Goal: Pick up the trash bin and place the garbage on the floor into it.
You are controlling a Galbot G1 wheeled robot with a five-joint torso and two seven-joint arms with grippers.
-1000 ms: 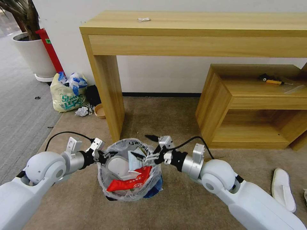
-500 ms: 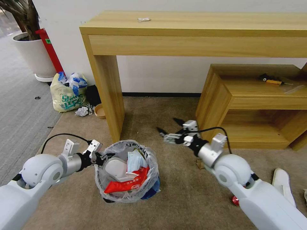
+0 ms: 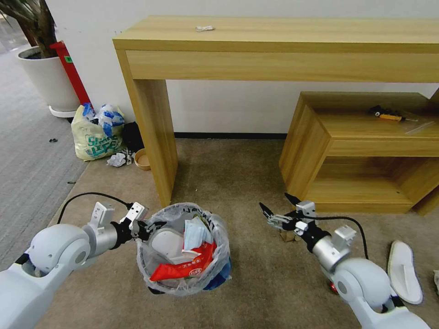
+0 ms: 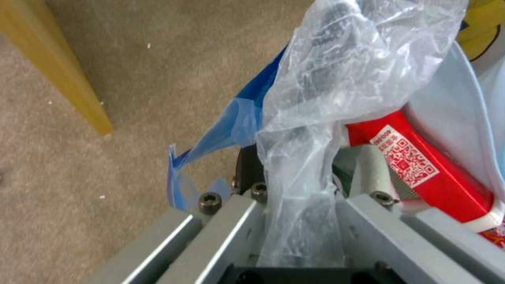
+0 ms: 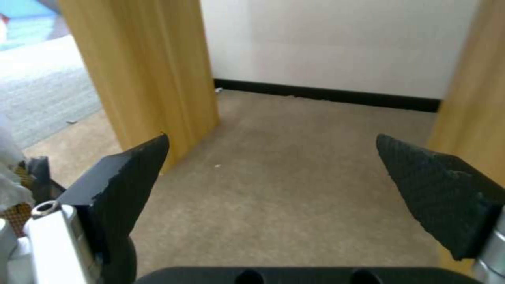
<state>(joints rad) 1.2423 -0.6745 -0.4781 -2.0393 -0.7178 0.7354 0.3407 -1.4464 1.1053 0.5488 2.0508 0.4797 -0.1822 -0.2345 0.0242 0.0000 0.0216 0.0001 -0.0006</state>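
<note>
On the beige floor (image 3: pixel 238 173), just in front of the desk leg (image 3: pixel 153 132), sits the bin (image 3: pixel 183 249), its clear liner (image 4: pixel 315 102) bunched over the rim; inside lie a red wrapper (image 3: pixel 183 267), a white slipper (image 3: pixel 168 240) and a pale blue mask (image 3: pixel 195 233); the left gripper (image 3: pixel 148 226) is at the bin's left rim, its jaws closed on the rim with the liner pinched between them, as the left wrist view shows plastic running down between the metal fingers (image 4: pixel 226 232); blue plastic film (image 4: pixel 252 94) shows just beside them. To the bin's right, well apart from it, the right gripper (image 3: pixel 279 211) hovers above the carpet with its jaws spread wide and nothing between them; the right wrist view shows both black pads (image 5: pixel 131 169) far apart over bare carpet; a small cardboard scrap (image 3: pixel 287 236) lies just under that wrist. Farther right, a white slipper (image 3: pixel 404 272) rests on the floor beside the low shelf (image 3: pixel 366 151); a red bit of litter (image 3: pixel 334 288) peeks out by the right forearm. Far left, a yellowish bag (image 3: pixel 96 135), a crumpled tissue (image 3: pixel 117 159) and a brown bowl (image 3: pixel 143 159) sit by the wall.
</note>
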